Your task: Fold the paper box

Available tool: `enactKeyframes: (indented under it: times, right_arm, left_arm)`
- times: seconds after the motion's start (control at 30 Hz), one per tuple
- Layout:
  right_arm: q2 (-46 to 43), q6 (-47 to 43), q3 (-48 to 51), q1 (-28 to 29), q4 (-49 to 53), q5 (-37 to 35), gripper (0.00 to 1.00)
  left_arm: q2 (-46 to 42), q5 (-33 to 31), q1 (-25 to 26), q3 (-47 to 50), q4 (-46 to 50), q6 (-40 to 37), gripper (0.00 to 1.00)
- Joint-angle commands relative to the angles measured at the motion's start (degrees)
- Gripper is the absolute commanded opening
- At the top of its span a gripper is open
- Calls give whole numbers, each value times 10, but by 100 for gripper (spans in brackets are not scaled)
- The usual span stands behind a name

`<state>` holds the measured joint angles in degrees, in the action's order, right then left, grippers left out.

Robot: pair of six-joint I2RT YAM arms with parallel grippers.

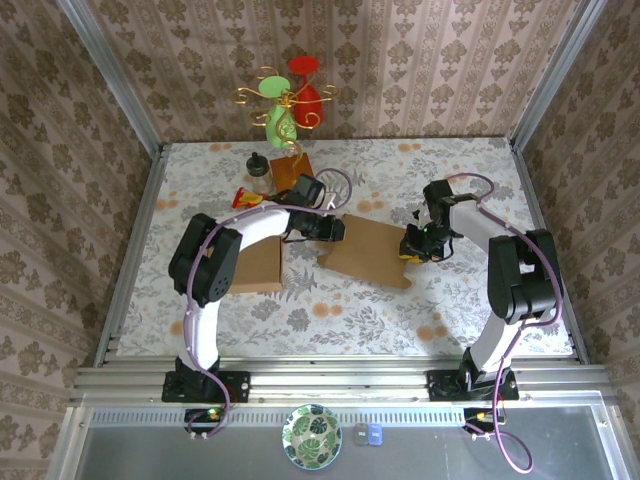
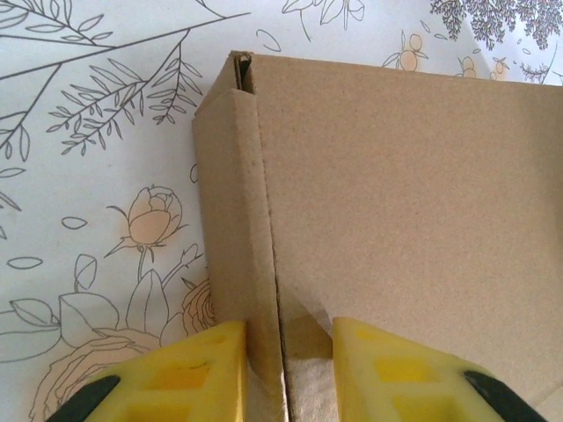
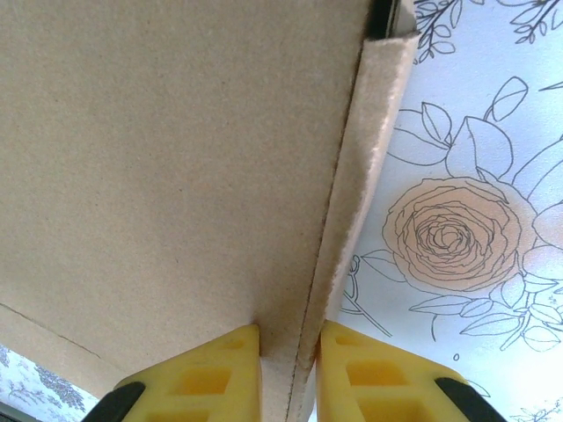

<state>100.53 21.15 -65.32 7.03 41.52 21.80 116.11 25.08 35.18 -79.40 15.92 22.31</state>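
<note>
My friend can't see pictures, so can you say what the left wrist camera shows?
A brown paper box lies on a white cloth drawn with flowers. The left gripper has its two yellow fingers on either side of the box's folded side flap.

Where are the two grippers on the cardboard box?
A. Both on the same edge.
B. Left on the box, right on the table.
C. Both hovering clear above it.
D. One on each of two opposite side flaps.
D: the wrist views show the left gripper and the right gripper each with a side flap of the box between its fingers, at opposite ends in the top view.
</note>
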Motion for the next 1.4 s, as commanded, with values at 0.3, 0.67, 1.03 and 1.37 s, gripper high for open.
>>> enactKeyframes:
  times: [0.3, 0.67, 1.03, 1.37]
  right_arm:
    - [15, 2, 5, 34, -15, 20, 17]
    - [-3, 13, 24, 45, -43, 34, 17]
    - [-9, 4, 26, 31, -58, 54, 43]
    - [-29, 48, 65, -14, -149, 87, 52]
  left_arm:
    - [-64, -1, 19, 88, -8, 31, 20]
    - [-107, -25, 16, 157, -41, 61, 13]
    - [-115, -24, 4, 176, -51, 66, 9]
    - [-110, -20, 0, 176, -54, 69, 8]
